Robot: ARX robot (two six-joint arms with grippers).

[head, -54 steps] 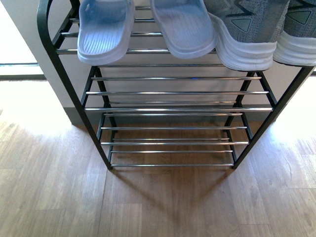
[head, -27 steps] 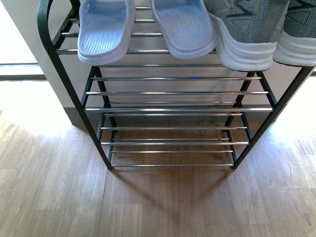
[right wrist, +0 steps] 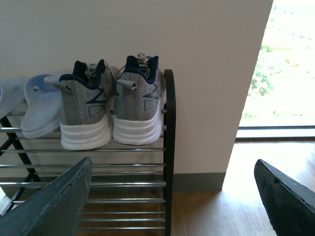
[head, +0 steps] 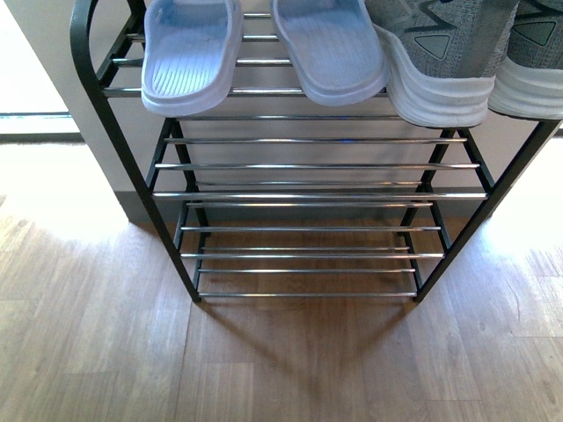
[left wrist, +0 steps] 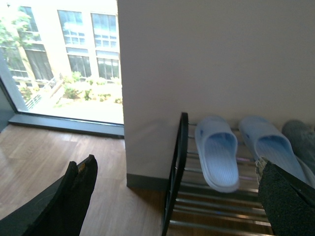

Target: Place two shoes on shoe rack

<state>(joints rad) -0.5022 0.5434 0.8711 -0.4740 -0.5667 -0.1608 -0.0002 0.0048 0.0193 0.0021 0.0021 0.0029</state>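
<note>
- Pale blue slides (head: 264,53) and grey sneakers (right wrist: 110,108) side by side on top tier of shoe rack (head: 308,195), heels overhanging front rod
- Left gripper (left wrist: 172,196) spread wide, holding nothing
- Right gripper (right wrist: 177,196) likewise wide apart, empty

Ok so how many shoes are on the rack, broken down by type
Pale blue slides: 2
Grey sneakers: 2
Total: 4 shoes, all on the top tier of the shoe rack.
</note>
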